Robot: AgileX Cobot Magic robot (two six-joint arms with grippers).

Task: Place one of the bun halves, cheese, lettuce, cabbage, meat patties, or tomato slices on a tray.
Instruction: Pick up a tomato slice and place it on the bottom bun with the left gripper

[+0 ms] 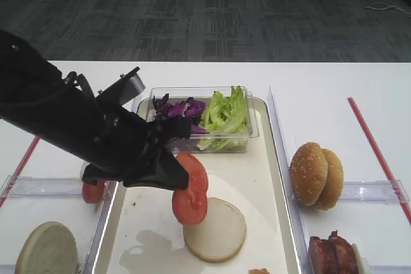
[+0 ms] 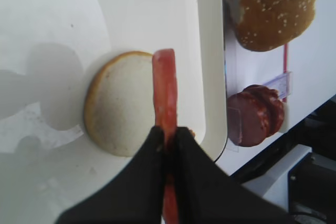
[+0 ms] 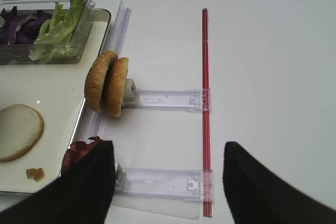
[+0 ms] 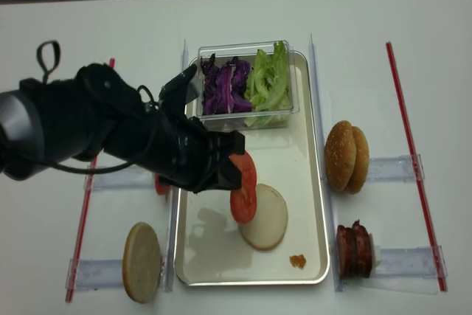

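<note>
Left gripper (image 2: 167, 136) clamped on tomato slice (image 1: 191, 190) edge-on above bun half (image 1: 215, 229) on tray (image 1: 257, 171); thin pinch, slice may slip or land off-bun; right gripper (image 3: 168, 177) apart, idle.

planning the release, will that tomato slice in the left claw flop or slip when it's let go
The tomato slice looks fairly stiff: pinched at one edge by the left claw, it juts out straight. It probably won't roll far if dropped flat on the bun half. Its thin edge may bruise.

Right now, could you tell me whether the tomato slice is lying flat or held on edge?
On edge: the left gripper pinches the tomato slice upright above the bun half.
</note>
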